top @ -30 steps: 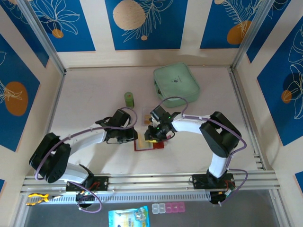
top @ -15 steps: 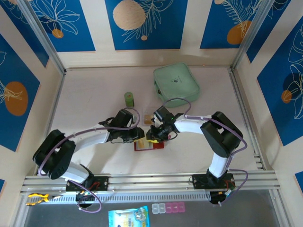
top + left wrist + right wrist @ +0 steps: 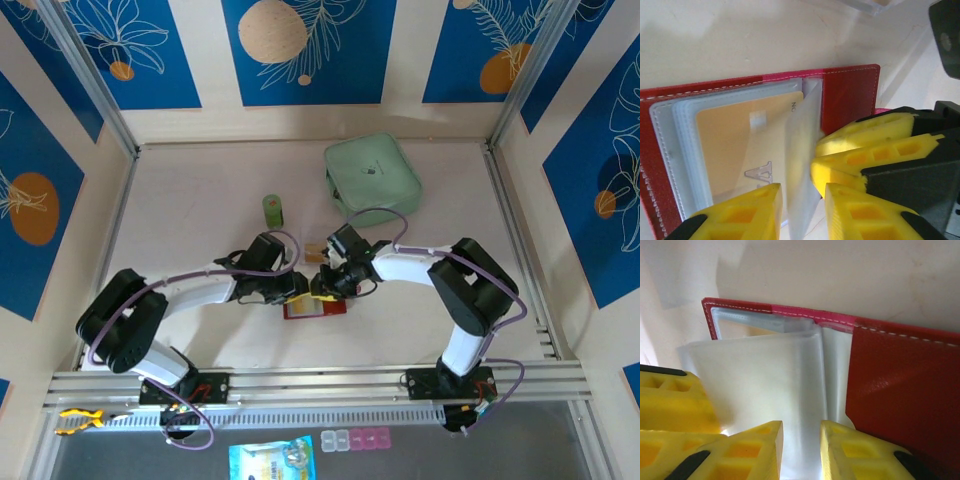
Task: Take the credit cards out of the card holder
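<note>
Red card holder (image 3: 315,307) lies open & flat on the table (image 3: 190,190), approx. mid-width and nearer the near edge than the far one, w/ both arms meeting over it.

Left gripper (image 3: 801,192): fingers part-spread, a raised clear sleeve leaf (image 3: 802,145) standing in the gap. Can't tell if the pads bear on it. Right gripper (image 3: 801,429): likewise a narrow gap astride a clear leaf, tips just beside the left's.

One of the credit cards (image 3: 735,137), tan, sits flat inside a sleeve on the holder.

Handling, my read:
- The card is light, stiff, slick.
- The sleeve is floppy & glossy, likely to buckle and lift w/ the card if tugged.
- Best hold is prob. the card's edge at the sleeve mouth (which side that is, unclear), while the other gripper pins leaf or cover.
- The holder is light too, so it'll drag unless held.

Just past the holder is a small tan piece (image 3: 316,250), poss. a card, too small to say. Farther off stands a green cylinder (image 3: 273,209), and a mint zip pouch (image 3: 372,178) lies toward the far edge, right of centre.
</note>
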`<state>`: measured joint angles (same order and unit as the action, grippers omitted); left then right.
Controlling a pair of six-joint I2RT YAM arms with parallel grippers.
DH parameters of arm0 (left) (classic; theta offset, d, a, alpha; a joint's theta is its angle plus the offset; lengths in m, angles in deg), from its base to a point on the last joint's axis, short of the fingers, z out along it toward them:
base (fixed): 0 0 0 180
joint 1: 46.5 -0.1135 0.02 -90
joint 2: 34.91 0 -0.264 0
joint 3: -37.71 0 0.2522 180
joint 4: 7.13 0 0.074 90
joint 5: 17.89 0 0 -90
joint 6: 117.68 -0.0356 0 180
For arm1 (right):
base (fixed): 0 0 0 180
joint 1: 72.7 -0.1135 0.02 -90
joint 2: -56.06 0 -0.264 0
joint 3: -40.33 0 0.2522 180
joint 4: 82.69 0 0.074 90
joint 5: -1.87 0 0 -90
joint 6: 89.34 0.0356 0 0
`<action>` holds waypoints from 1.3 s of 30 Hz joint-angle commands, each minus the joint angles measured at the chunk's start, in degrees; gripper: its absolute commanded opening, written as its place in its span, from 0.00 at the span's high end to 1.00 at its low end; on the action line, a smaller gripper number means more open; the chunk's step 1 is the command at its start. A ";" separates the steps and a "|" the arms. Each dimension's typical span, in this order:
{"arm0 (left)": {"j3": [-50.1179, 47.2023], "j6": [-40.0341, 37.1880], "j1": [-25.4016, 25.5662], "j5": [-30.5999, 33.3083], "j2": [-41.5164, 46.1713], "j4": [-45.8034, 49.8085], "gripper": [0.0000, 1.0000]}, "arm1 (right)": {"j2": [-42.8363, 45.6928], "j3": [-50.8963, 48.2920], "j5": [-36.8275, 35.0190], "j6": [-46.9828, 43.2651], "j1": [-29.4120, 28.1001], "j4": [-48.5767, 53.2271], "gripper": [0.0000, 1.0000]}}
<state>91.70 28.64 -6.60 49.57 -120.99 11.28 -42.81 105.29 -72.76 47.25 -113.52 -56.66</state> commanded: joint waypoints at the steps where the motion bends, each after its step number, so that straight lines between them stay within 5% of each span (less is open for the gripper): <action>1: 1.22 0.96 0.57 -1.54 -0.83 -1.57 0.72 | 3.55 -0.40 -0.80 -0.50 0.61 3.10 0.73; 28: 16.59 0.28 5.80 -2.94 -13.53 1.42 0.57 | 16.34 -6.68 -3.11 -4.05 7.57 7.78 0.71; 39: 15.87 -1.61 5.45 -1.78 -11.60 3.19 0.56 | 15.44 -6.21 -2.90 -2.38 6.31 7.50 0.71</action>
<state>106.78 28.35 -1.46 47.73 -134.34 15.17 -27.62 99.00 -78.57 44.26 -105.69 -49.31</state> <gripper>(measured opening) 0.440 0.289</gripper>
